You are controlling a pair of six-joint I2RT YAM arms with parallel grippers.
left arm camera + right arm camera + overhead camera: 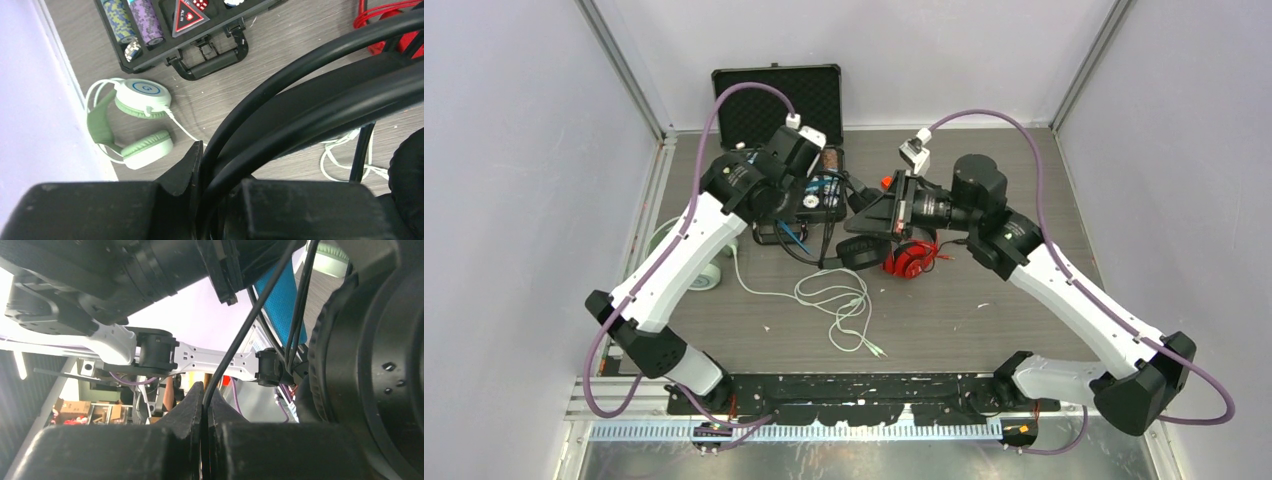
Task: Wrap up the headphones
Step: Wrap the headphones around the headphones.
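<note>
Left fingers (pixel 187 170): clamped on black headphones (pixel 320 65), held mid-frame above desk (pixel 1024 320).
Right fingers (pixel 192 407): pinched shut on thin cable (pixel 240 335).
Cable axis: ran up-right from right fingers; earcup (pixel 370 365) just right; right arm nearer.

The headphones (pixel 911 258) are held in the left gripper above the table (pixel 984 320).

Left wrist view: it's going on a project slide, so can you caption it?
Left gripper clamps the black headphones' headband; mint-green headphones lie by the wall near an open chip case.
</note>
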